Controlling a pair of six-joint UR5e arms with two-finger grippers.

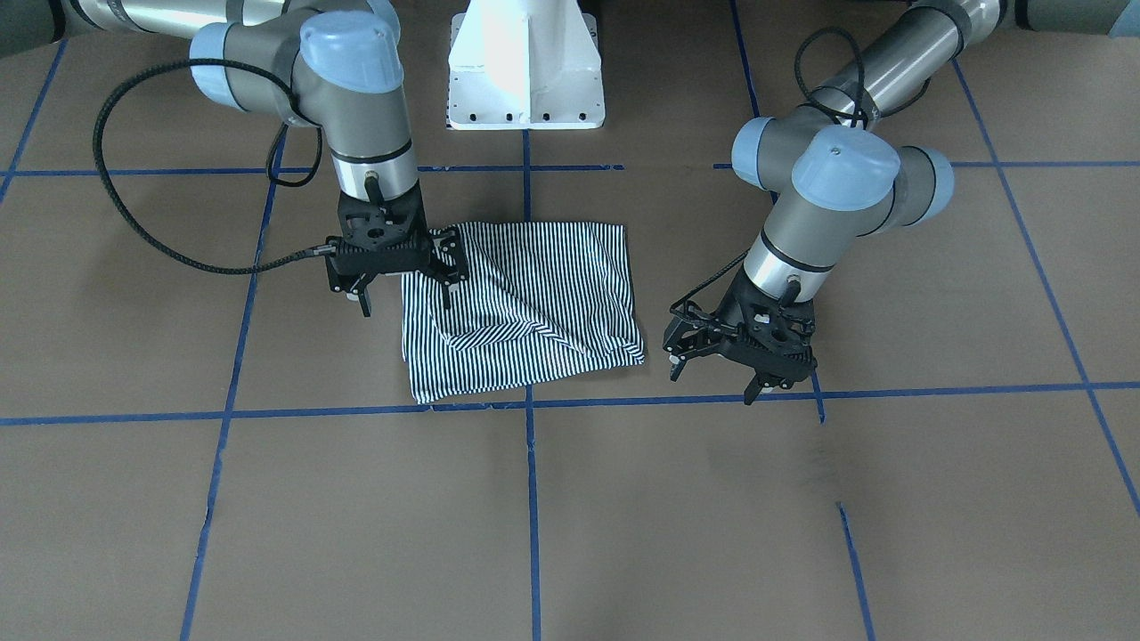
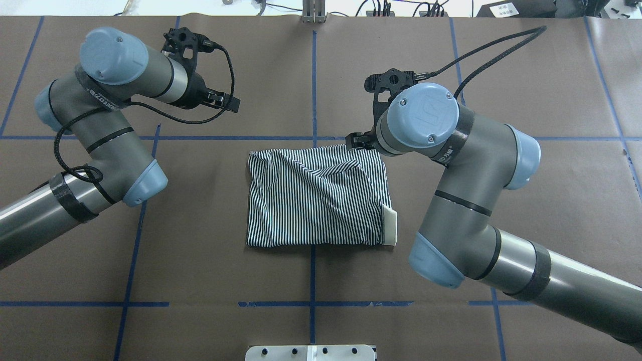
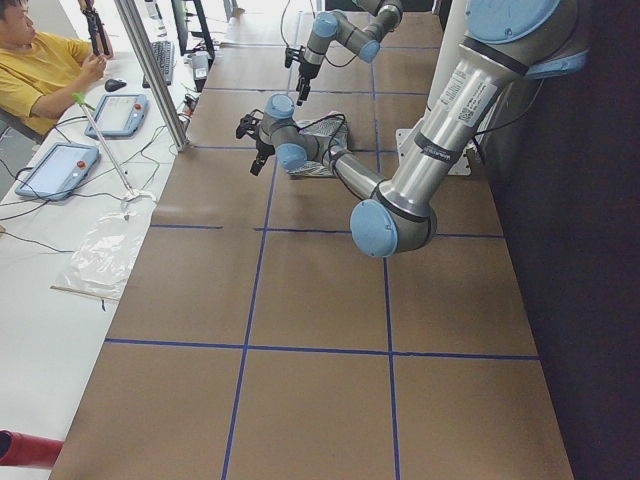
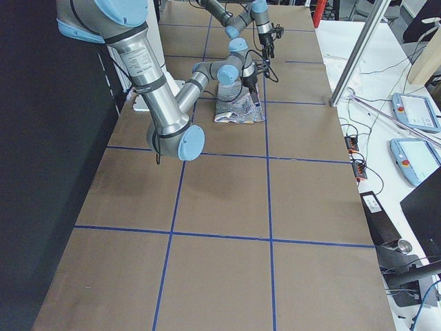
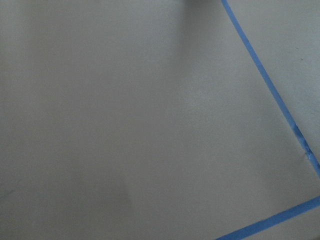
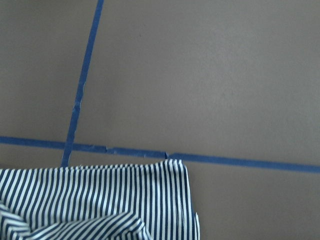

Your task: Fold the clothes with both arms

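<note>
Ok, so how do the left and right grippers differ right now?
The right gripper hangs over the edge of the striped shirt; the left gripper hangs over bare table beside it. Both grippers are tilted about the same. Both look open, and neither holds the striped shirt.

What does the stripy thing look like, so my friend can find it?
Find the brown table crossed by blue tape lines. Near its middle, between the left arm and right arm, lies a folded shirt. Only it has navy-and-white stripes.
</note>
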